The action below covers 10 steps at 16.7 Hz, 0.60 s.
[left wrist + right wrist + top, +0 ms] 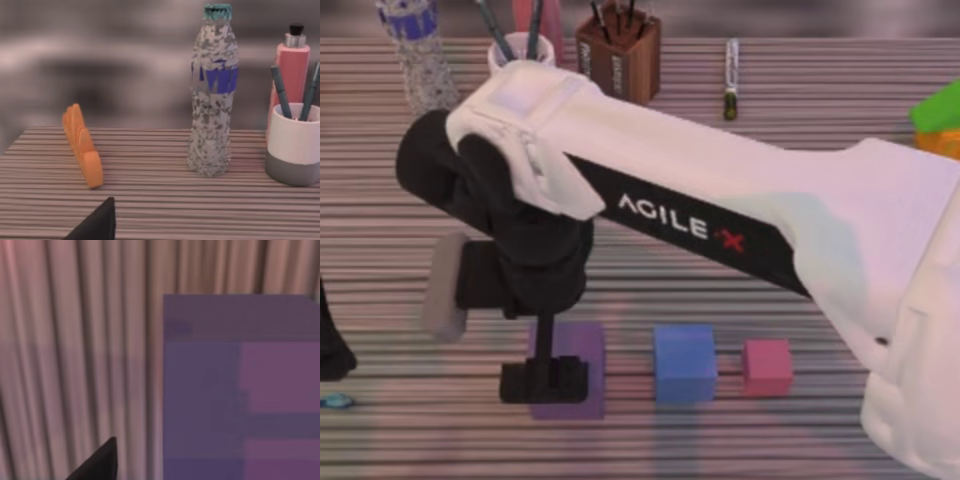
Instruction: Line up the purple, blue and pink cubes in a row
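Note:
Three cubes stand in a row near the table's front edge: the large purple cube [578, 360] on the left, the blue cube [684, 363] in the middle and the small pink cube [766, 366] on the right. My right arm reaches across the table, and my right gripper [545, 382] hangs open over the purple cube's left part. In the right wrist view the purple cube [235, 390] fills one side, and a single dark fingertip [102, 462] stands apart from its edge. My left gripper [330, 355] is parked at the table's left edge.
Along the back stand a patterned bottle [415, 50], a white pen cup [525, 50], a brown pen holder [618, 50] and a marker [731, 78]. A green block [940, 105] and an orange block [945, 143] sit at the right edge. The left wrist view shows orange slices [82, 145].

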Each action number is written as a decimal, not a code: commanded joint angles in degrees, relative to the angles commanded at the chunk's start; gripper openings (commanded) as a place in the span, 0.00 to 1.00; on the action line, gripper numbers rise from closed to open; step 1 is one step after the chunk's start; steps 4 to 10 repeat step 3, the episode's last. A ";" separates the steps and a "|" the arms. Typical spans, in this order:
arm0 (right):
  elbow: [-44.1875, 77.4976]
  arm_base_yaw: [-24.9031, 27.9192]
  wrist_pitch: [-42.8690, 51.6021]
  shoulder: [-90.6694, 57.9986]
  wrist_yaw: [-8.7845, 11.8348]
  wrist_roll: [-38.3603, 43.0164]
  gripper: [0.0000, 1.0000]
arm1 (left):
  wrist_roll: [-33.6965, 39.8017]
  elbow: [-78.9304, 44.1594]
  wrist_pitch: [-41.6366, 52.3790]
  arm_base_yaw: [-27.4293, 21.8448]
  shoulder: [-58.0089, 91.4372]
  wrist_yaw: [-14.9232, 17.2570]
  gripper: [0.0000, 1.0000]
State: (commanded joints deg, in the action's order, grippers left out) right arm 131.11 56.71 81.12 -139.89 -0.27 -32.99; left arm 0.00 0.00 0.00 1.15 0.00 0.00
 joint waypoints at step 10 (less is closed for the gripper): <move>1.92 0.02 1.92 0.29 -0.02 0.00 1.00 | 0.00 0.00 0.00 0.00 0.00 0.00 1.00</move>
